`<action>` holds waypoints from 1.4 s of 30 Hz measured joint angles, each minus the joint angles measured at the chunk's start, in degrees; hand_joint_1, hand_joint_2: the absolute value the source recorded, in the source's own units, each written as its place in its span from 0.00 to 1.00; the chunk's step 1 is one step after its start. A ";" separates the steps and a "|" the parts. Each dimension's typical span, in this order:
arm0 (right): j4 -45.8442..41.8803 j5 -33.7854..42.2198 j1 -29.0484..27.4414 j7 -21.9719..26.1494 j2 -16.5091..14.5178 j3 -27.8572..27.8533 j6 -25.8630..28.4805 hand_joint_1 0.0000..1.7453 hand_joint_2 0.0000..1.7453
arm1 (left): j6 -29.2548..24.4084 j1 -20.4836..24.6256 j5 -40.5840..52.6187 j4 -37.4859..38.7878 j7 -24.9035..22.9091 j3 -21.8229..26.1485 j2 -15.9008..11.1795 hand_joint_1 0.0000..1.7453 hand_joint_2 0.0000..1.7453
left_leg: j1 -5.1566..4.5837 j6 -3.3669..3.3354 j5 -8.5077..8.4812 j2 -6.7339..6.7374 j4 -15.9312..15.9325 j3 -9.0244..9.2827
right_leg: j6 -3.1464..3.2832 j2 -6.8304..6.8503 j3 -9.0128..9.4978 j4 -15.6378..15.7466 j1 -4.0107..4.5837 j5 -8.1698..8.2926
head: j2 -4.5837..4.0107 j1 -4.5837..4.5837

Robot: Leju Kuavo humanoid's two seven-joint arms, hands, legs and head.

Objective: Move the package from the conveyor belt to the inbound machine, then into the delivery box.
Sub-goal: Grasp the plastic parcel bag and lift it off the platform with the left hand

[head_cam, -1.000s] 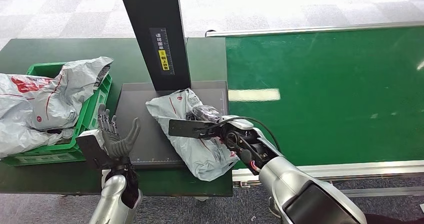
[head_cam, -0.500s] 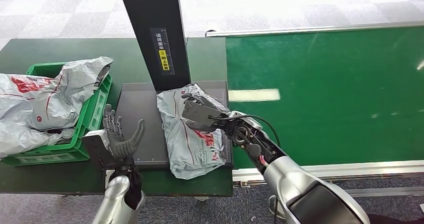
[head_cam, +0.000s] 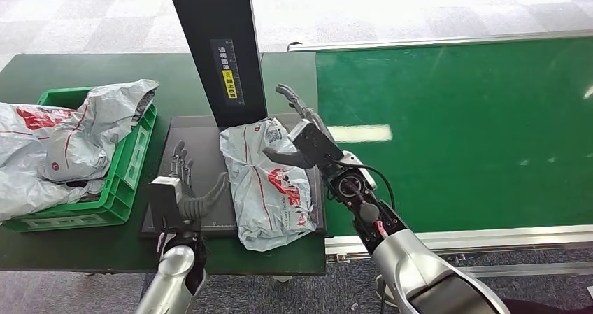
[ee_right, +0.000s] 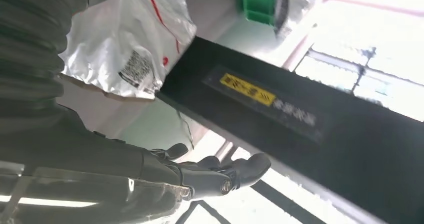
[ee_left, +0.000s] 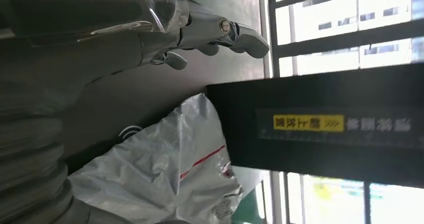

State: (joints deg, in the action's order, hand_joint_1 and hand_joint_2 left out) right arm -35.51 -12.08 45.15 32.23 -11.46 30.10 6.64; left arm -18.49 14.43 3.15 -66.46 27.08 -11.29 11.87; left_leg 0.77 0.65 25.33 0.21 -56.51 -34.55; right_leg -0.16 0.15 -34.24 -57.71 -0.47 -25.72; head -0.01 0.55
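Package [head_cam: 269, 184]: grey mailer, red print, lying flat on the inbound machine [head_cam: 199, 153] plate, against its black post [head_cam: 217, 48]. My right hand [head_cam: 302, 136]: fingers spread, empty, lifted off the package since a moment ago. My left hand [head_cam: 187, 191]: spread, empty, now over the plate. Delivery box [head_cam: 126, 170]: green, beside the machine on the dark green bench [head_cam: 70, 69]. Conveyor belt [head_cam: 454, 132]: green, opposite side. Grey carpet floor [head_cam: 419, 10] beyond.
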 joint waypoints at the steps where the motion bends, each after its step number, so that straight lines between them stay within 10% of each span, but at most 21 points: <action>1: -0.88 0.83 -0.51 0.26 0.04 -0.81 0.47 0.00 1.00 | -0.60 0.30 2.31 0.74 -1.29 -0.54 -0.14 0.00 1.00 | 0.00 0.00 0.00 0.00 0.00 0.00 | 0.00 0.00 0.00 0.00 0.00 0.00 | 0.01 0.00; 12: -10.54 5.26 -5.20 -0.44 0.82 -6.43 2.57 0.00 1.00 | -9.67 3.91 28.06 10.53 -16.55 -4.78 -0.92 0.00 1.00 | 0.00 0.00 0.01 0.02 0.00 -0.01 | 0.00 -0.01 -0.02 0.00 0.00 0.00 | 0.00 -0.01; 20: -11.52 26.22 -6.69 -9.55 0.15 -11.14 -18.57 0.00 1.00 | -9.90 6.08 39.88 16.78 -20.46 -4.20 -0.40 0.00 1.00 | 0.00 0.00 0.00 -0.06 0.00 0.00 | 0.00 0.01 0.05 0.00 0.00 0.00 | 0.01 0.00; 34: -6.15 35.80 -5.61 -16.07 -0.85 -12.90 -32.79 0.00 1.00 | -9.01 7.13 41.97 19.52 -20.33 -2.09 0.98 0.02 1.00 | 0.00 0.00 0.00 -0.11 0.00 0.05 | 0.00 0.03 0.12 0.00 0.00 0.00 | 0.00 -0.01; 39: -3.82 43.78 -5.26 -20.34 -1.79 -13.20 -37.60 0.00 1.00 | -6.29 7.09 41.87 19.65 -19.31 -1.05 1.61 0.80 1.00 | 0.00 0.00 0.00 -0.12 0.00 0.06 | 0.00 0.05 0.14 0.00 0.00 0.00 | -0.01 0.00; 42: -3.02 45.77 -5.21 -21.38 -2.06 -13.35 -37.98 0.00 0.25 | -5.23 7.02 41.47 19.97 -18.47 -0.76 1.87 0.75 1.00 | -0.01 0.00 0.00 -0.11 0.00 0.06 | 0.00 0.05 0.14 0.00 -0.01 0.00 | -0.01 0.00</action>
State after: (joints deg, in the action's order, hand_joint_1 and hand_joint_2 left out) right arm -38.53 33.69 39.95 10.85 -13.52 16.75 -31.34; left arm -23.73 21.45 44.61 -46.49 8.61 -12.05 13.75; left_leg 0.77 0.65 25.33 0.10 -56.50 -34.49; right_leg -0.16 0.20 -34.11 -57.71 -0.48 -25.72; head -0.01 0.55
